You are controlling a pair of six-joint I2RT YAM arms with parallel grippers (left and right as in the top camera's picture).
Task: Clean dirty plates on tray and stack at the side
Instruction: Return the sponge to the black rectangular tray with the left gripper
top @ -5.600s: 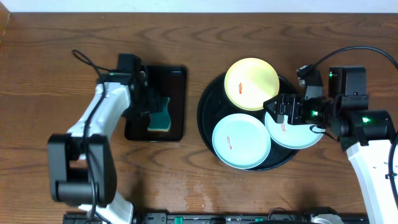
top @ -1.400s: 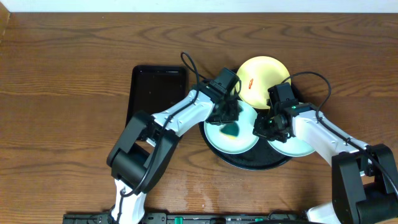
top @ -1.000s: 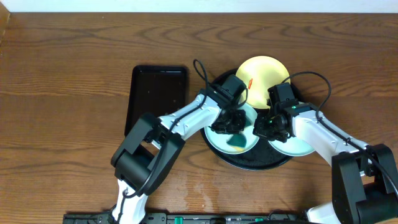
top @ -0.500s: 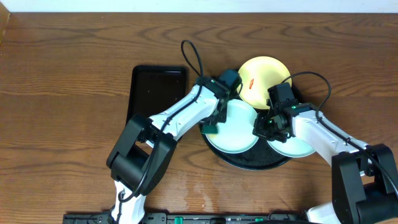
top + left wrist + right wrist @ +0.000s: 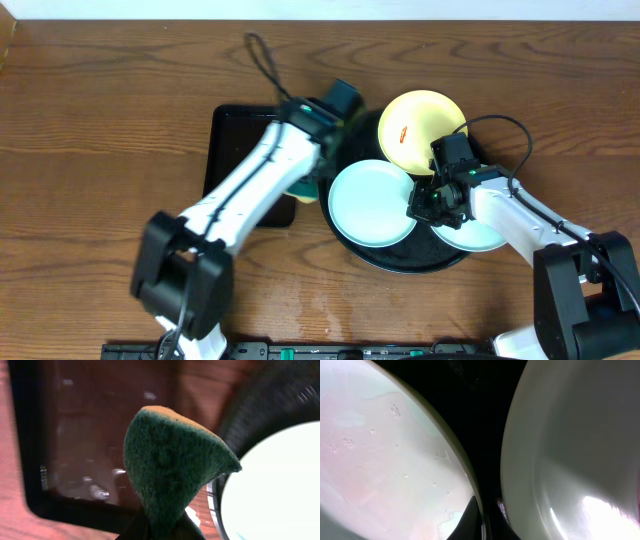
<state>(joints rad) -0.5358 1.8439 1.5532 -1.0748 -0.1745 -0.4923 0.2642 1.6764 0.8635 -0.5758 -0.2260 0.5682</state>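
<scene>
Over round tray (image 5: 395, 262), right hand (image 5: 424, 206) pinches rim of smear-free mint plate (image 5: 370, 205); left hand (image 5: 160, 529) clamps sponge (image 5: 170, 465) nearby. To do, apparently: yellow plate (image 5: 428, 118) w/ red smear (image 5: 402, 133), 2nd mint plate (image 5: 475, 238); none stacked at side yet.

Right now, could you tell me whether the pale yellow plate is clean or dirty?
Dirty: the pale yellow plate carries a small red-orange smear near its left edge in the overhead view.
</scene>
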